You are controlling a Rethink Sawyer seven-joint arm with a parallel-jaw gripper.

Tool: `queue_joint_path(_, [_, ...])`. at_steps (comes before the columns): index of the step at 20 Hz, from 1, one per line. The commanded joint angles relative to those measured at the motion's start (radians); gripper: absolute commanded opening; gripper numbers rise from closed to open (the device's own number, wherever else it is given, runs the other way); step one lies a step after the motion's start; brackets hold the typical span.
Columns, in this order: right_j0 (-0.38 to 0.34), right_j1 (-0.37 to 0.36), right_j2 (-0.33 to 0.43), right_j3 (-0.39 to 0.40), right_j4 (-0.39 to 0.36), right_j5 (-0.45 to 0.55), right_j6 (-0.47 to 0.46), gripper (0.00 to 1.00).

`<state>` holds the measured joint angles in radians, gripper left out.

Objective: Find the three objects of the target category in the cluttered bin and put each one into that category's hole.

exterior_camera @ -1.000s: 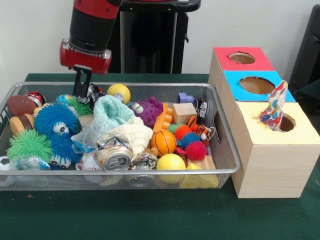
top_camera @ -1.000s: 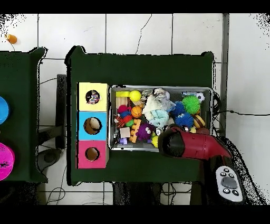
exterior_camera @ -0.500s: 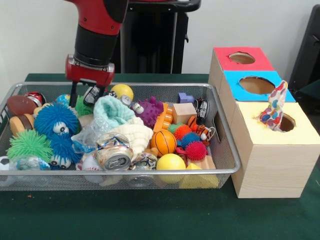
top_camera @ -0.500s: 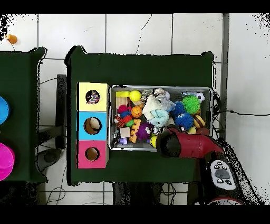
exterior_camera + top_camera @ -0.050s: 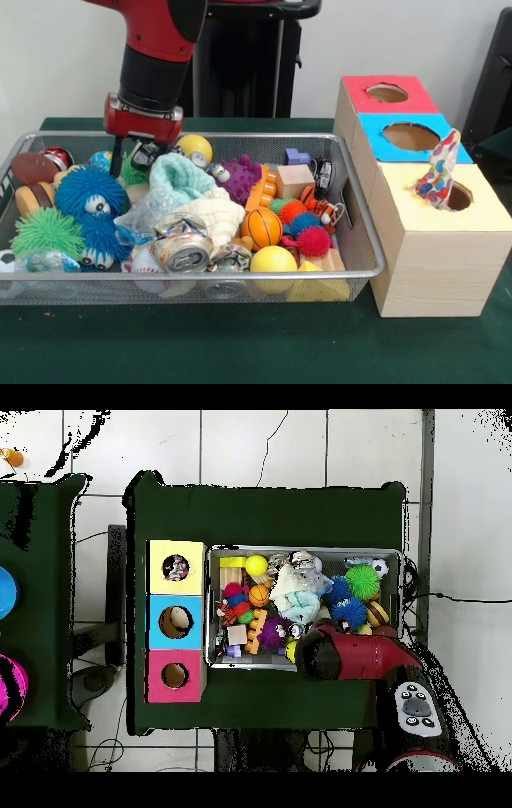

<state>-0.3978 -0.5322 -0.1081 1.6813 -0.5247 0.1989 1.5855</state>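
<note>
Gripper [image 5: 134,154] open just above small toy car [image 5: 145,154]; yellow ball [image 5: 192,148] just beside, teal cloth [image 5: 178,178] below, wire bin [image 5: 240,138] far rim close behind.

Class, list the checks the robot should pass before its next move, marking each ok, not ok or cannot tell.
1. Gripper above the bin: ok.
2. Something held in the gripper: not ok.
3. Red hole mouth clear: ok.
4. Blue hole mouth clear: ok.
5. Yellow hole mouth clear: not ok, a spotted cloth sticks out.
</note>
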Motion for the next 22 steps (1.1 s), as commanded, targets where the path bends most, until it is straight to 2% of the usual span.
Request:
queue_joint_path(1, [0.034, 0.029, 0.031, -0.090, -0.101, 0.002, -0.010, 1.00])
queue_joint_path(4, [0.065, 0.028, -0.008, -0.132, -0.148, -0.002, -0.017, 1.00])
queue_joint_path(15, [0.037, 0.057, 0.010, -0.202, -0.241, -0.017, -0.022, 1.00])
queue_joint_path(18, [0.018, 0.041, 0.026, -0.198, -0.256, -0.008, -0.029, 1.00])
queue_joint_path(22, [-0.024, 0.074, 0.061, -0.204, -0.251, 0.015, -0.034, 1.00])
